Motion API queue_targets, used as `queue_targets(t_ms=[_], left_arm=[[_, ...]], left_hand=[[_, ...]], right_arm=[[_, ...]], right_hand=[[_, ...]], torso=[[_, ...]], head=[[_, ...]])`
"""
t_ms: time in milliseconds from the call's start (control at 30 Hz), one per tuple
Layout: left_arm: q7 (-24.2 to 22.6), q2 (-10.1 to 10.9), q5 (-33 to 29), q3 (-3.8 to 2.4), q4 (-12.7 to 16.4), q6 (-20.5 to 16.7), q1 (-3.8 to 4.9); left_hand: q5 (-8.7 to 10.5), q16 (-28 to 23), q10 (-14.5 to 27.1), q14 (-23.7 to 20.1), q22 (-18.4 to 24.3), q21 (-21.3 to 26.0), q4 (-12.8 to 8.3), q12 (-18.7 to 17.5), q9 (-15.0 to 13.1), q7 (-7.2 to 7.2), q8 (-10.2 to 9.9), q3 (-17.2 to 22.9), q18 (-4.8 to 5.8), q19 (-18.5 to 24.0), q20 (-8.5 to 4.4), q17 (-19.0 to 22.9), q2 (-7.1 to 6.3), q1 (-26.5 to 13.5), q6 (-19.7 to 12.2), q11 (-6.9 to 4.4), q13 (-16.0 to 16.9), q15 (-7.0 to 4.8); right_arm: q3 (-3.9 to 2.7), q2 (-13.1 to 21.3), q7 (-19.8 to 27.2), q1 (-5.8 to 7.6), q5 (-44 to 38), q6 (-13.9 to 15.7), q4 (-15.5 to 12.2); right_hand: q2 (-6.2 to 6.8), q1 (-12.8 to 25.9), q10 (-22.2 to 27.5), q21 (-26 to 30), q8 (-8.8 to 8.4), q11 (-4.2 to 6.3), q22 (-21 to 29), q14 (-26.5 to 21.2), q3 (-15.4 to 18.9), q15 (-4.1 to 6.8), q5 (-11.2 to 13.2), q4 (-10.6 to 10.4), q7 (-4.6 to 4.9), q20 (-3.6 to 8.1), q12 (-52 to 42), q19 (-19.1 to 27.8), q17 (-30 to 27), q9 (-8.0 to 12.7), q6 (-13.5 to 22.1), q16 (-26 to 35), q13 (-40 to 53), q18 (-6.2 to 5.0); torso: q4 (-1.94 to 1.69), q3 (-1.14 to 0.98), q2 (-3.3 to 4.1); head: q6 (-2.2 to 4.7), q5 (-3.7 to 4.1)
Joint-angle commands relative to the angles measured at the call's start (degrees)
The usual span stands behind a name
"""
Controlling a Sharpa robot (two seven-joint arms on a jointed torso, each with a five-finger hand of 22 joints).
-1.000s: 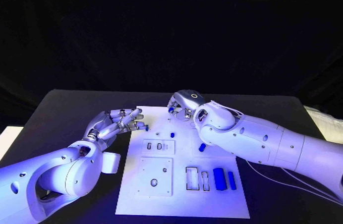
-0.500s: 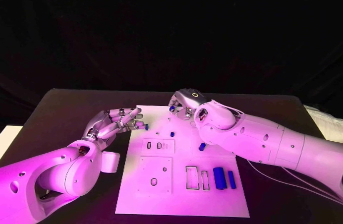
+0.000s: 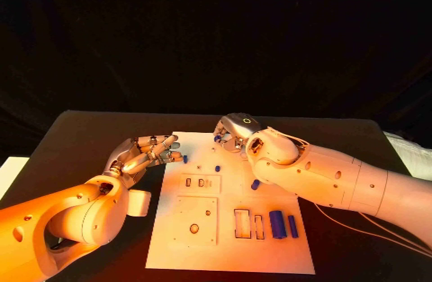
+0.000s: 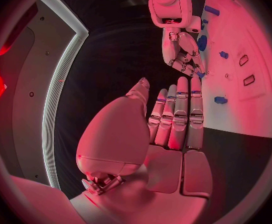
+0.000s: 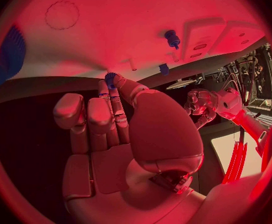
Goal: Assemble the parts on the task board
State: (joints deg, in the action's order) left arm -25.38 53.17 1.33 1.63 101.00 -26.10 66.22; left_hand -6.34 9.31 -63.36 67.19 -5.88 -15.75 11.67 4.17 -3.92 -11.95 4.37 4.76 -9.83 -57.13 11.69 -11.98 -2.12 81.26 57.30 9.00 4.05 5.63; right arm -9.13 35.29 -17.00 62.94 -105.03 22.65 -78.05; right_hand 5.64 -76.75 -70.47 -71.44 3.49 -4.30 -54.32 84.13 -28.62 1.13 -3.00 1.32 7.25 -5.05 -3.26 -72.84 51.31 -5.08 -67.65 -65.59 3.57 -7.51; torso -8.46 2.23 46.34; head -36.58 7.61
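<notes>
Right arm covers the task board right edge from mid to far corner. Small blue part at right hand fingertips: too small in head view to tell shape or if it's gripped; right wrist view shows a blue bit at the fingertips, mostly hidden. Large blue piece cut off by the view's rim. Left hand hides the board's far-left edge.

no writing, labels, brand names or numbers can be read anywhere on the task board, the blue parts or the arms. the one sign-like mark is a small pale ring on the dark round cap at the right wrist, seen from the head camera; it carries no letters or digits.
</notes>
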Motion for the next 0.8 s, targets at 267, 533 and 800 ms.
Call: queue_targets(t_ms=[267,533,800], left_arm=[[-0.4,-0.03,-0.11,-0.05,0.09,0.77,0.07],[-0.36,-0.09,-0.11,-0.05,0.11,0.77,0.07],[-0.31,-0.02,-0.11,-0.05,0.09,0.78,0.07]], left_hand=[[0.23,-0.08,0.41,-0.19,0.1,0.18,-0.24,-0.17,0.09,-0.2,-0.2,-0.03,-0.66,0.04,0.49,-0.05,-0.12,0.54,-0.05,-0.1,-0.07,0.26],[0.23,-0.08,0.41,-0.19,0.1,0.18,-0.24,-0.17,0.09,-0.2,-0.2,-0.03,-0.66,0.04,0.49,-0.05,-0.12,0.54,-0.05,-0.1,-0.07,0.26],[0.23,-0.14,0.45,-0.19,0.12,0.2,-0.31,-0.21,0.08,-0.18,-0.23,-0.02,-0.66,0.04,0.5,-0.1,-0.1,0.59,-0.07,-0.1,-0.07,0.27]], right_arm=[[0.13,-0.01,-0.93,-0.33,-0.95,-1.53,0.03],[0.14,-0.43,-1.11,-0.21,-0.55,-1.06,0.64],[0.14,-0.06,-0.99,-0.16,-0.23,-0.22,-0.01]], right_hand=[[1.1,0.54,1.17,0.23,-0.01,0.07,1.15,0.44,0.11,-0.51,-0.16,-0.63,0.51,-0.16,-0.11,1.37,-1.45,0.22,1.04,0.71,-0.02,0.56],[3.6,1.03,8.38,3.67,-0.06,-1.55,6.96,-1.43,1.12,-1.78,-0.02,-1.83,1.85,-1.4,-0.16,5.07,-8.1,1.47,8.88,5.34,-0.08,-0.52],[3.4,0.74,8.93,4.0,0.1,-1.63,7.48,-1.44,1.55,-1.83,-0.09,-2.11,1.91,-1.53,-0.31,5.27,-8.53,1.37,9.17,5.62,-0.03,-0.62]], torso=[[-0.02,0.04,0.07],[-0.13,0.11,0.04],[-0.03,0.07,0.08]], head=[[0.08,0.17],[0.0,0.26],[-0.07,0.15]])
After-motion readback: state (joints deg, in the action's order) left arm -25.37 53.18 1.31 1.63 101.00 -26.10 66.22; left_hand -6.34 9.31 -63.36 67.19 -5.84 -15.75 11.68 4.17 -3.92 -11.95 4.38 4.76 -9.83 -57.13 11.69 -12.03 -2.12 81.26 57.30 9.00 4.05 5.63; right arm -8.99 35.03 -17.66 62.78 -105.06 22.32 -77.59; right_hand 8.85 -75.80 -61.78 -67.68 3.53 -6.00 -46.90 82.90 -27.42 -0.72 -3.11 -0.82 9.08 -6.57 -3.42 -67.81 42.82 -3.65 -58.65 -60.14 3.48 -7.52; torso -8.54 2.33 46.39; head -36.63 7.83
